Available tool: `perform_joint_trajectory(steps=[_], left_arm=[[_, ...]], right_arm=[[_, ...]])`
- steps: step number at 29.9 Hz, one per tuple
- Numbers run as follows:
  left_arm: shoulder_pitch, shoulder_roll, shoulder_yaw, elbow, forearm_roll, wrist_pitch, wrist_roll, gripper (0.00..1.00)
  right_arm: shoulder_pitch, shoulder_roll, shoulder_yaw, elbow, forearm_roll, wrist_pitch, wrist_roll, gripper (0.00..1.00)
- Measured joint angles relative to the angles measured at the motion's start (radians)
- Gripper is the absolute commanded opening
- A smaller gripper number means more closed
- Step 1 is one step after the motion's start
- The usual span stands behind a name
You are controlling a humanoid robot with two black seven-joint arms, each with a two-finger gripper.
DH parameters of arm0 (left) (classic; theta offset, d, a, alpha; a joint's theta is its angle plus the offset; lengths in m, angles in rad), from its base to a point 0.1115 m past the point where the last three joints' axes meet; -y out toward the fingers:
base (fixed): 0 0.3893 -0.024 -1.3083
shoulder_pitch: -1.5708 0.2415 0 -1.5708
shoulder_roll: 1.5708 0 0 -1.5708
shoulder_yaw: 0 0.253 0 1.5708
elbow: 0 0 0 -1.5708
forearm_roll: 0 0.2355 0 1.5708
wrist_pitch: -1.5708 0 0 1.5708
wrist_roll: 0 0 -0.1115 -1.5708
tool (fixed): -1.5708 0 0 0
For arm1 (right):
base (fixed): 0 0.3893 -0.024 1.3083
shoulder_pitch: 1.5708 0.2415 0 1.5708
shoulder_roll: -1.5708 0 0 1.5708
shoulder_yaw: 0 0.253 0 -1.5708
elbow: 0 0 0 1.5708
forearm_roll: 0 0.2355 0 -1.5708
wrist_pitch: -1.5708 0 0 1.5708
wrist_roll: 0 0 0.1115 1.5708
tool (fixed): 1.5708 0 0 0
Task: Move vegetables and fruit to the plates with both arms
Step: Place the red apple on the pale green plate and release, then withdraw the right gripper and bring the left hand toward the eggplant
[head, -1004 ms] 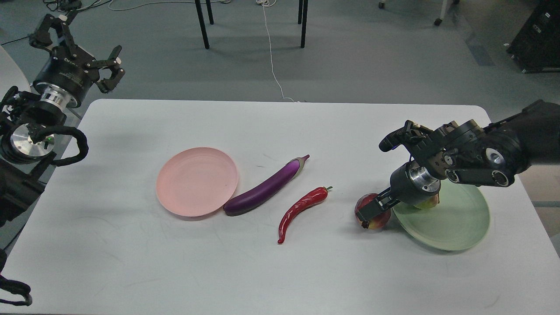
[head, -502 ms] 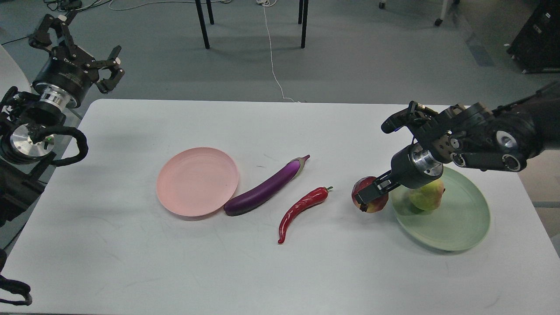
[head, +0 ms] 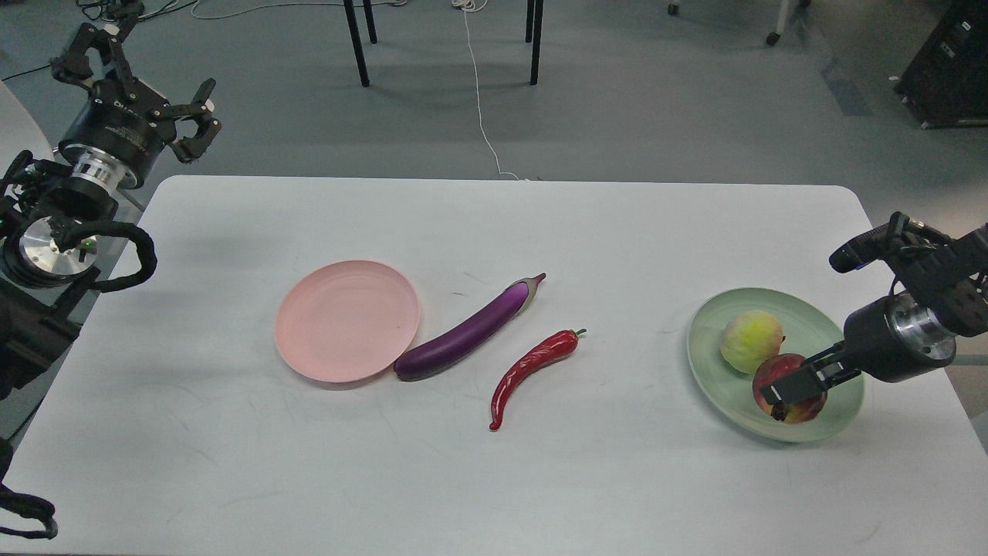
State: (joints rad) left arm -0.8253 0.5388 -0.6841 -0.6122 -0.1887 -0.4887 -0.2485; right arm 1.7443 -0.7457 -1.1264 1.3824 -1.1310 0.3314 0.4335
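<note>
The dark red fruit [head: 787, 377] is held in the air over the pale green plate [head: 837, 401] near the right edge of the desk [head: 494, 479], over the side of the plate nearer the front edge, and the right claw [head: 789, 386] is clenched on it, fingers across its top. Beyond it, on the green plate, is the yellow-green fruit [head: 751, 340]. Toward the middle of the desk the red chili pepper [head: 531, 372] lies flat on the desk surface, its green stem pointing toward the far right corner and its tip toward the front edge. Just beside it on the left, the purple eggplant [head: 467, 333] lies at a similar slant, its stem cap toward the far edge and its blunt end touching the rim of the pale pink plate [head: 347, 320], which holds nothing. The left claw [head: 131, 73] hangs beyond the far left corner of the desk, off its surface, fingers spread apart and grasping nothing.
</note>
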Motion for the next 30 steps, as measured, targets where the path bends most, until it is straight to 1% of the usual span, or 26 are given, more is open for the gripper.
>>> perform_joint_trajectory(steps=[1,5,10,12,18,22,26,28,30], left_arm=[[0.0,0.0,0.0,0.0,0.0,0.0,0.0,0.98],[-0.002,0.0,0.0,0.0,0.0,0.0,0.001,0.98],[-0.002,0.0,0.0,-0.001,0.0,0.0,0.002,0.98],[-0.002,0.001,0.0,-0.001,0.0,0.0,0.002,0.98],[-0.002,0.001,0.002,-0.002,0.008,0.0,0.009,0.98],[-0.01,0.001,0.033,-0.018,0.087,0.0,0.008,0.98],[-0.016,0.024,0.042,-0.063,0.24,0.0,0.004,0.98],[-0.016,0.047,0.045,-0.11,0.342,0.0,0.004,0.98],[-0.015,0.084,0.046,-0.186,0.47,0.0,0.004,0.98]], right_arm=[[-0.003,-0.007,-0.001,-0.003,-0.01,0.0,-0.001,0.82],[-0.018,-0.016,0.002,-0.009,-0.021,-0.008,-0.002,0.86],[-0.03,-0.016,0.009,-0.019,-0.021,-0.037,-0.002,0.89],[-0.032,-0.016,0.012,-0.021,-0.019,-0.041,-0.003,0.93],[-0.032,-0.03,0.072,-0.029,-0.007,-0.043,-0.002,0.95],[-0.082,-0.065,0.225,-0.104,0.067,-0.038,-0.002,0.97],[-0.246,-0.052,0.477,-0.267,0.193,-0.032,0.007,0.98],[-0.345,-0.025,0.629,-0.333,0.246,-0.03,0.009,0.98],[-0.438,-0.001,0.783,-0.383,0.293,-0.029,0.01,0.98]])
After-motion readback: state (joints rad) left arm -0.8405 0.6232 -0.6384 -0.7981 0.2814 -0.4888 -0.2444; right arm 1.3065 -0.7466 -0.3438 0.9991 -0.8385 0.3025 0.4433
